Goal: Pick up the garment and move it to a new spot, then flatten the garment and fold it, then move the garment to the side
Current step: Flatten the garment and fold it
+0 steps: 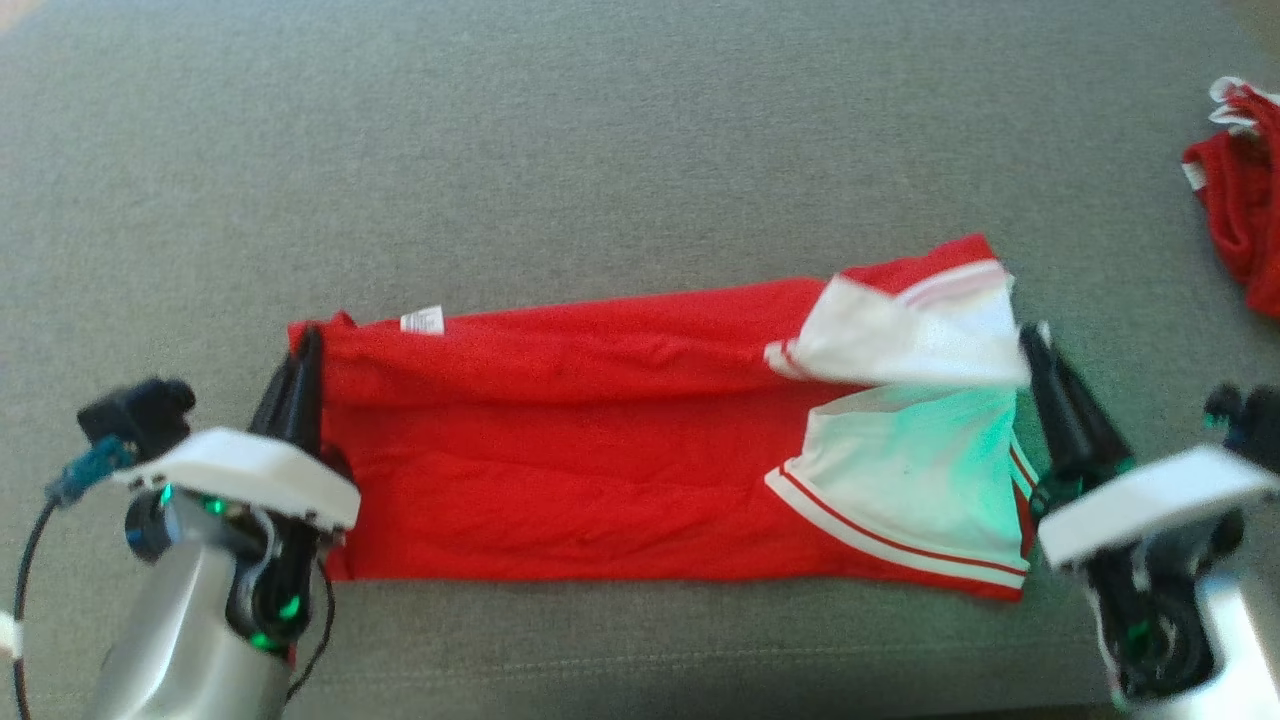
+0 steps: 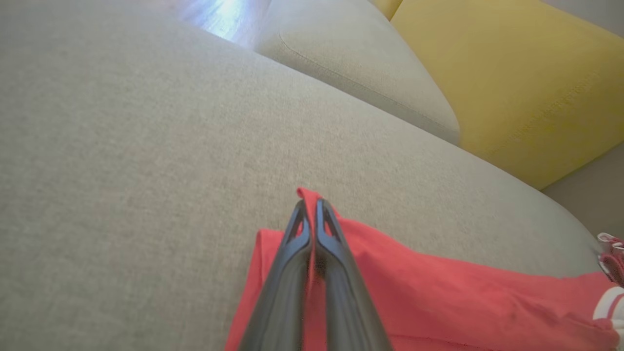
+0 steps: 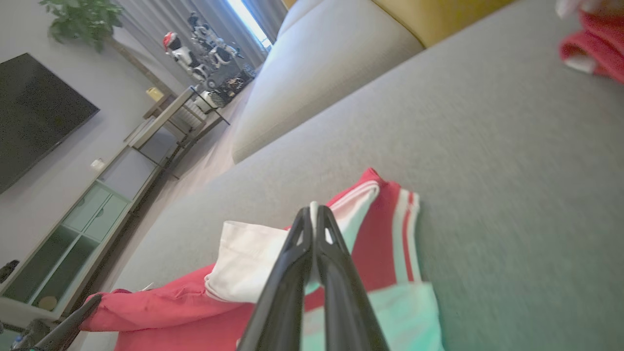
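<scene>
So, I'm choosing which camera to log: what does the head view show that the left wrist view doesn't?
Head view adds: the right gripper shut on the garment at its sleeve end, and the white label. Left wrist view adds: the yellow cushion. Shared: the garment, the left gripper shut on its red corner, and the grey sofa.

The garment (image 1: pixel 600 450) is seen in bright red, with white panels edged by thin red and white stripes, one panel tinged green, and a small white label (image 1: pixel 422 320) is sewn to it. The sofa seat (image 1: pixel 600 150) is covered in plain grey weave, and a cushion (image 2: pixel 526 83) is coloured mustard yellow. A second cloth (image 1: pixel 1240 210) is red with white trim, and the left gripper (image 1: pixel 310 338) and right gripper (image 1: pixel 1032 338) are finished in black.
</scene>
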{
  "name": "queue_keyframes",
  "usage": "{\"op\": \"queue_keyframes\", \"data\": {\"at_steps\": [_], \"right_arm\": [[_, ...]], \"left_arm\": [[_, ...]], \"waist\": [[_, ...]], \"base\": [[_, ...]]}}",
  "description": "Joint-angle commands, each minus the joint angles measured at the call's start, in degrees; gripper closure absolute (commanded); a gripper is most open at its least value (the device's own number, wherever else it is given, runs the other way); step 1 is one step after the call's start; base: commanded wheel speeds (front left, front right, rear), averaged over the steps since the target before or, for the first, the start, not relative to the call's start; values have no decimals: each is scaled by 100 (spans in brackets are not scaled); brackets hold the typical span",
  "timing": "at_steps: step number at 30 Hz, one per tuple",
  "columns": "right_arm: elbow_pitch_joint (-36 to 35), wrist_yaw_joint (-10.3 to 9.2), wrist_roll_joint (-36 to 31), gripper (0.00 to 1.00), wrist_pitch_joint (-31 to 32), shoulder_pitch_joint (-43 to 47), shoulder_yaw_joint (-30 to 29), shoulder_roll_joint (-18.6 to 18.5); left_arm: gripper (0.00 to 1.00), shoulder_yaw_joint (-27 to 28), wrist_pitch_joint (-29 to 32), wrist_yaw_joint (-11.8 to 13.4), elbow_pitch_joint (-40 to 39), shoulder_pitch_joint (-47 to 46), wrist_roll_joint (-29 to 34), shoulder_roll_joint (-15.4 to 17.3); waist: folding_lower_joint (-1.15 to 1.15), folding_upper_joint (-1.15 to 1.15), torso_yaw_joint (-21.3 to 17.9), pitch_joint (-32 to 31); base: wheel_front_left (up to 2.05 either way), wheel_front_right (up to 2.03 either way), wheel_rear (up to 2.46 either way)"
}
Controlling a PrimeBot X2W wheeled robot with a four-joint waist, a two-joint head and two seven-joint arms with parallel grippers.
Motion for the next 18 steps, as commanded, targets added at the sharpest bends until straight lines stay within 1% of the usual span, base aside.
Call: {"op": "queue_keyframes", "data": {"at_steps": [1,2,3,8,9,10,11,12,14,15,18], "right_arm": [[-393,19,-7,100,118,200,-39,131],[-463,19,-43,100,168,358,-105,197],[-559,19,-98,100,262,612,-220,340],[-679,19,-246,100,458,1015,-309,598],[-662,19,-327,97,491,1065,-299,619],[-643,19,-397,62,505,1105,-285,643],[-618,19,-471,0,510,1138,-274,665],[-586,19,-670,0,496,1162,-264,645],[-545,19,-857,0,471,1195,-187,676],[-545,19,-857,0,471,1195,-187,676],[-509,19,-1276,0,299,1172,-125,667]], "left_arm": [[100,292,116,75,-384,97,-124,222],[100,310,177,118,-486,218,-161,237],[100,346,279,181,-638,397,-253,236],[100,260,435,352,-690,642,-153,325],[75,248,451,376,-675,675,-159,306],[30,234,459,423,-650,709,-141,296],[0,200,443,471,-626,737,-73,310],[0,185,397,508,-615,759,-32,303],[0,117,281,655,-580,808,173,340],[0,117,281,655,-580,808,173,340],[0,3,-32,896,-608,883,541,376]], "waist": [[0,0,-53,-28],[0,0,-58,-29],[0,0,-58,-23],[0,0,-62,-19],[0,0,-68,-22],[0,0,-76,-26],[0,0,-81,-32],[0,0,-85,-35],[0,0,-88,-55],[0,0,-88,-55],[0,0,-118,-92]], "base": [[0,0,0],[0,0,0],[0,0,0],[0,0,0],[0,0,0],[0,0,0],[0,0,0],[0,0,0],[0,0,0],[0,0,0],[0,0,0]]}}
